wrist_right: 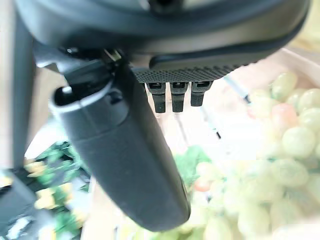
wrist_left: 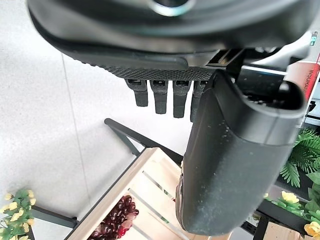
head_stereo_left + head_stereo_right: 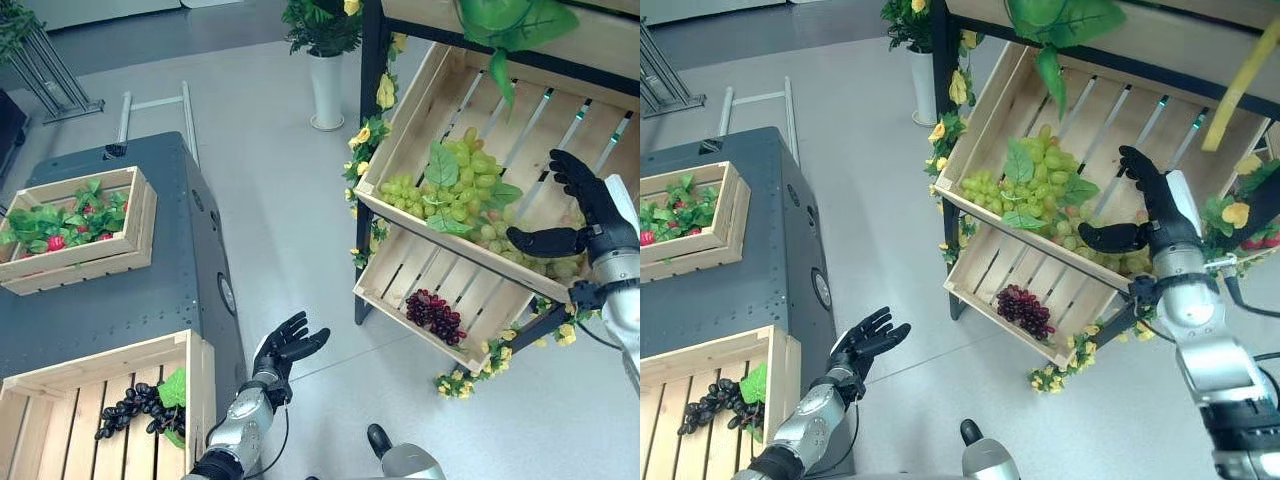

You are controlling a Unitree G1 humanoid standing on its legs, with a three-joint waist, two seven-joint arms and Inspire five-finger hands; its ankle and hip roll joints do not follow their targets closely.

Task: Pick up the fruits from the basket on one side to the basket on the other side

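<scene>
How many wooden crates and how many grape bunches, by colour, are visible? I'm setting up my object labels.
Wooden crates: 4 – upper shelf crate, lower shelf crate, strawberry crate, near crate.
Green grape bunches: 1 heap; separate bunches cannot be told apart.
Dark red grape bunches: 1.
Black grape bunches: 1.
Total: 7.

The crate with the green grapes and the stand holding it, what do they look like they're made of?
The upper crate looks like pale unfinished wood: light slats with gaps and matte grain. The green grapes in it look like plastic imitation, hedged: evenly glossy, with flat fabric-like leaves. The stand seems to be black-painted metal, judging by its thin straight bars. The right hand is open above the grapes.
</scene>
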